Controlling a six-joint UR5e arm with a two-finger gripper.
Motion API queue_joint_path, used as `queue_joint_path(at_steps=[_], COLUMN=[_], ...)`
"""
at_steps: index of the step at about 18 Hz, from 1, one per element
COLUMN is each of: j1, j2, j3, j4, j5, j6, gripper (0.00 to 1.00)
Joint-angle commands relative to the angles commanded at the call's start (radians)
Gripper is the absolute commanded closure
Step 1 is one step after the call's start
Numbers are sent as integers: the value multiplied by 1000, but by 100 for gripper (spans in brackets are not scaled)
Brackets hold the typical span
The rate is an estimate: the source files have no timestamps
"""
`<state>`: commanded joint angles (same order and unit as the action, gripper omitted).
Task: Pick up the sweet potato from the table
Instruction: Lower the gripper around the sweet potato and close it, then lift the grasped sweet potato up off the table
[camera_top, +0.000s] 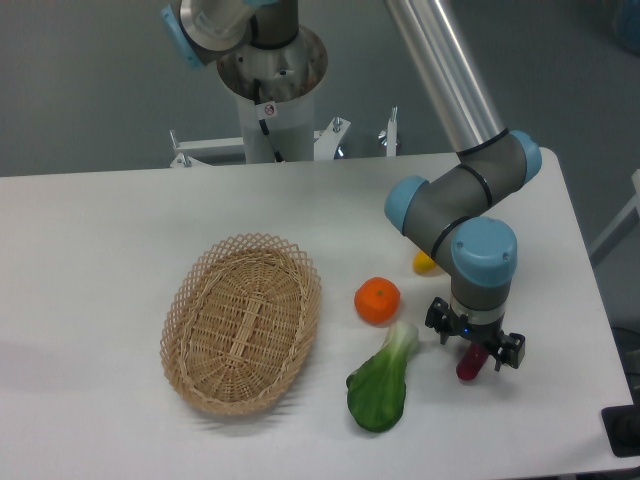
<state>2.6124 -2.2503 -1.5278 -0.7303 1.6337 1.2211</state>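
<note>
The sweet potato (466, 368), small and dark reddish-purple, lies on the white table (100, 230) at the front right. My gripper (473, 352) points straight down right over it, low at the table. Only the tuber's lower end sticks out below the wrist. The black fingers are visible under the wrist, open on either side of the tuber and not closed on it.
A round orange (377, 300) sits left of the gripper. A green leafy vegetable (380, 390) lies in front of it. A yellow vegetable (424, 263) peeks out behind the arm. A wicker basket (175, 320) stands to the left. The table's right edge is close.
</note>
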Motion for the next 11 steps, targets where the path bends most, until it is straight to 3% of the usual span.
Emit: queue_joint_path(at_steps=[1, 4, 5, 9, 11], j1=[0, 0, 0, 0, 0], j2=[-2, -5, -5, -5, -3], j3=[-6, -8, -6, 0, 5], j4=[21, 43, 43, 43, 43], j5=[2, 2, 2, 2, 2], j6=[2, 3, 3, 5, 5], gripper=[1, 47, 58, 79, 84])
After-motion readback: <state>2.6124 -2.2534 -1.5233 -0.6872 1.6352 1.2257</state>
